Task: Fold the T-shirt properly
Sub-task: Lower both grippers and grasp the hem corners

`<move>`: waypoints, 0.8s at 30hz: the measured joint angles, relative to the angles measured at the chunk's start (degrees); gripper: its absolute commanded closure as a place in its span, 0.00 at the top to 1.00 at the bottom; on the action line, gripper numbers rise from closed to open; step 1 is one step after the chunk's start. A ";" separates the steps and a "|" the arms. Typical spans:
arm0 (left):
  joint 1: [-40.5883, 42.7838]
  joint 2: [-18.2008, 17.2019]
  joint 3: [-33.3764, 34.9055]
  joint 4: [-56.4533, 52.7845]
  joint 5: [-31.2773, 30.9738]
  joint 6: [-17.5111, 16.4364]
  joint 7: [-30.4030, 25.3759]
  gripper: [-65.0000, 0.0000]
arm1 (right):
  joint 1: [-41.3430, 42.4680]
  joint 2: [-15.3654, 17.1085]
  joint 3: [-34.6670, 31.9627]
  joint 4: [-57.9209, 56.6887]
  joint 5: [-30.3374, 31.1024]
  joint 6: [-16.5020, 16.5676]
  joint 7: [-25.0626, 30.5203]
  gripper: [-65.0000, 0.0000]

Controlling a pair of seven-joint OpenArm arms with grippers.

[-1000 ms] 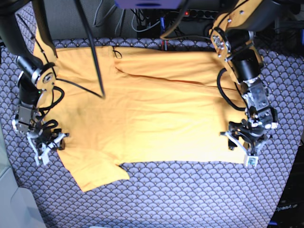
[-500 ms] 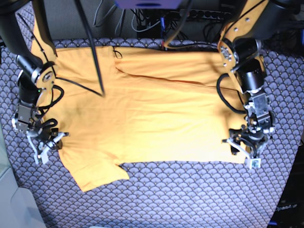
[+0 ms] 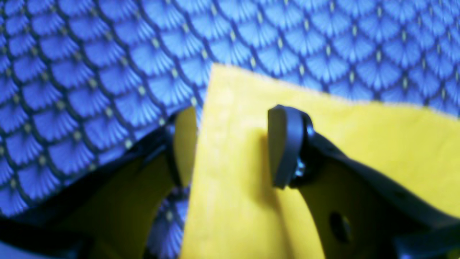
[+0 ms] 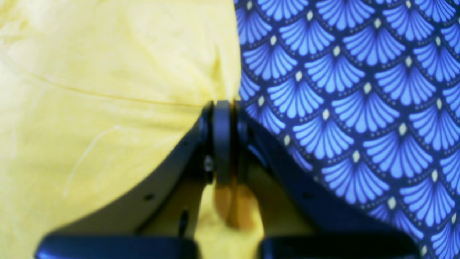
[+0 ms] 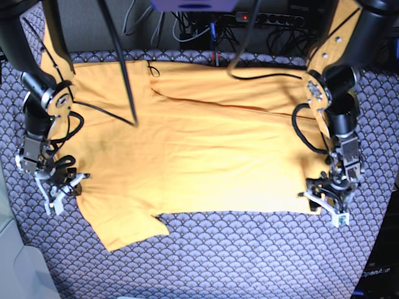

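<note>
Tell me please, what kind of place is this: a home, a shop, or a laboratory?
Most likely a robotics lab bench. Two arms work over a T-shirt spread on a blue fan-patterned table cover, and loose cables with a power strip run along the back edge.

T-shirt (image 5: 187, 149) neck tag too small, both wrist views blurred

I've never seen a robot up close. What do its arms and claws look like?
Both arms are black with orange-yellow panels and loose black cables looping alongside. The left claw and right claw have pale grey, skeletal-looking frames; close up, the fingers are flat dark blades.
</note>
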 measured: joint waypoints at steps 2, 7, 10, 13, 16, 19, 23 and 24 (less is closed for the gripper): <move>-1.46 -0.66 -0.79 -3.17 -0.04 0.74 -2.14 0.48 | 0.00 0.02 0.02 0.00 0.02 0.02 0.00 0.01; -2.43 -1.77 -1.51 -10.05 0.02 6.78 -5.79 0.49 | 0.00 0.00 0.00 0.00 0.02 0.02 0.02 0.01; -2.43 -2.01 -1.51 -12.55 0.35 7.06 -8.74 0.49 | 0.00 0.00 0.00 0.00 0.00 0.02 0.02 0.01; -2.47 -1.88 -1.49 -12.85 0.42 7.06 -9.22 0.49 | 0.00 0.00 0.00 0.00 0.00 0.02 0.00 0.01; -2.58 -1.97 -1.51 -13.88 0.39 7.10 -10.21 0.49 | 0.00 0.00 0.00 0.00 0.02 0.02 0.00 0.01; -2.62 -1.92 -1.49 -14.10 0.42 7.08 -10.32 0.49 | 0.00 0.00 0.00 0.00 0.00 0.02 0.00 0.01; -2.64 -1.86 -1.51 -14.16 0.42 7.08 -10.51 0.48 | 0.00 0.00 0.00 0.00 0.00 0.02 0.00 0.01; -2.64 -1.86 -1.49 -14.16 0.42 7.08 -10.51 0.48 | 0.00 0.00 0.00 0.00 0.00 0.02 0.00 0.01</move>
